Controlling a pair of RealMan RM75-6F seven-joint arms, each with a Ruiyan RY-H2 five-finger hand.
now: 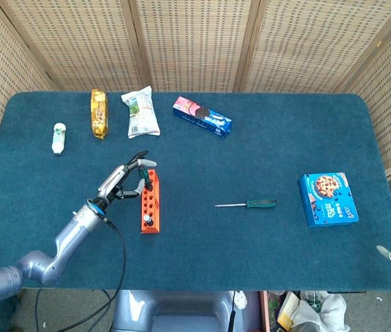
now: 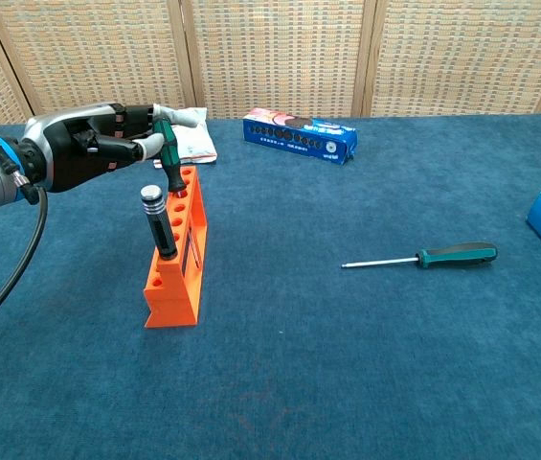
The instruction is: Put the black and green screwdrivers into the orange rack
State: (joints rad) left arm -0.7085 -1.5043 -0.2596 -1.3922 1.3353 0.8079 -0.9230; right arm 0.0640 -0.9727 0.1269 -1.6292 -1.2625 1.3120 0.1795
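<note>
Green screwdriver (image 2: 168, 156) set upright at the far end of the orange rack (image 2: 176, 257), left of frame centre.

The left hand (image 2: 93, 146) has let go of its handle, leaving it in a hole; the black screwdriver (image 2: 158, 223) already stands nearer. A second green-handled driver (image 2: 421, 258) lies on the tabletop (image 2: 347, 364) at right. The right hand is at the far right edge of view.

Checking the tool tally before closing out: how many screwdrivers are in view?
3: a black screwdriver standing in the orange rack, a green one in the rack too, another green one lying on the table.
</note>
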